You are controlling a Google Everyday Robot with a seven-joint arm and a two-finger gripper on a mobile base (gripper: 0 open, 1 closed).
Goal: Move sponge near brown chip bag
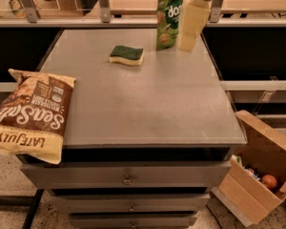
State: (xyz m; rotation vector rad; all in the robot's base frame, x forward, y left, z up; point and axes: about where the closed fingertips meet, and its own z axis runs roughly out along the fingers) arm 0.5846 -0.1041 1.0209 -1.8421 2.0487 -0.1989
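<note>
The gripper (192, 25) hovers beside the green bag (169, 15), jaws' width impossible to tell; the sponge (127, 55) lies left of the jaws on the worktop (148, 104), so centre over it before descending squarely.

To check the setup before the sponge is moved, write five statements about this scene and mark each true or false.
1. The sponge lies on the grey cabinet top, green side up. True.
2. The brown chip bag stands upright at the back. False: it lies flat at the front left corner, overhanging the edge.
3. The gripper is on the sponge. False: it is at the far edge, just right of the green bag, apart from the sponge.
4. The green bag stands upright, right of the sponge. True.
5. The cardboard box sits on the cabinet top. False: it is on the floor, right of the cabinet.
</note>
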